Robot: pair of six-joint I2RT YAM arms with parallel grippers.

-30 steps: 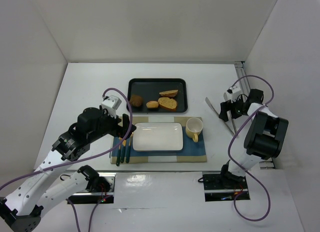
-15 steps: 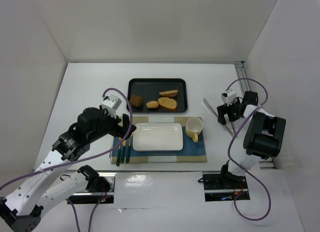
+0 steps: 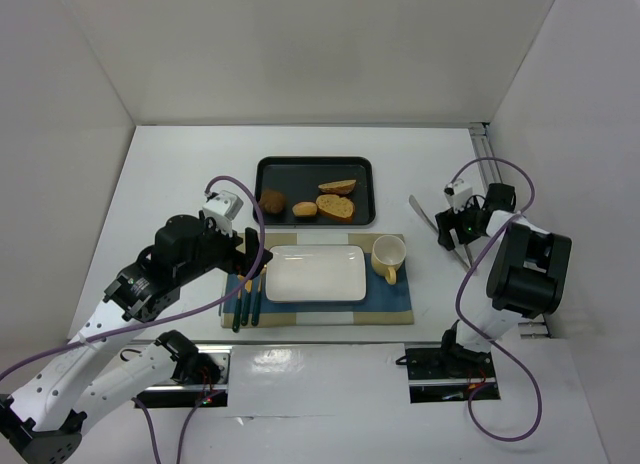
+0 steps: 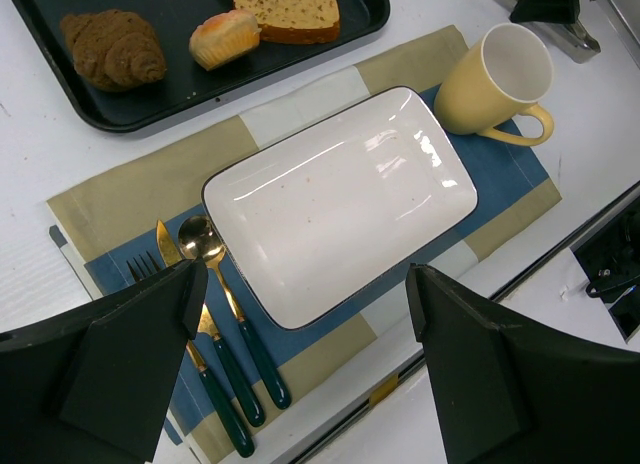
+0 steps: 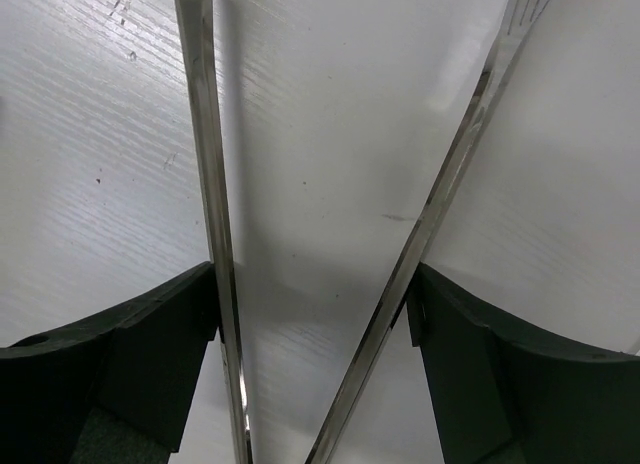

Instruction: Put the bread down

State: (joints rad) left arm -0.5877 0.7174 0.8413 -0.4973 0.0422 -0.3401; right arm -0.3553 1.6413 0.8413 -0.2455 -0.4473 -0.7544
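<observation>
On the black rectangular tray (image 3: pixel 290 176) at the far side of the table sat the bread: a dark brown round roll (image 3: pixel 273 200), a small glazed bun (image 3: pixel 305 210) and two tan toast slices (image 3: pixel 337 186). None was on the white rectangular plate (image 3: pixel 315 273), which lay just nearer on the blue-and-beige placemat (image 3: pixel 395 302). A yellow mug (image 3: pixel 388 256) stood at its right and green-handled cutlery (image 3: pixel 245 299) lay at its left.

The bread was probably light, soft and crumbly, not slippery, and would dent or tear under a hard squeeze. It looked best taken across the crusty edges at mid-length with a gentle pinch.

Well right of the tray, the right gripper (image 5: pixel 310 314) had its fingers against the outsides of the two arms of the shiny metal tongs (image 5: pixel 205 164). It gripped them, and the tongs spread in a wide V with nothing between them. Over the plate and cutlery the left gripper (image 4: pixel 305 284) hovered with its jaws wide apart and empty.
</observation>
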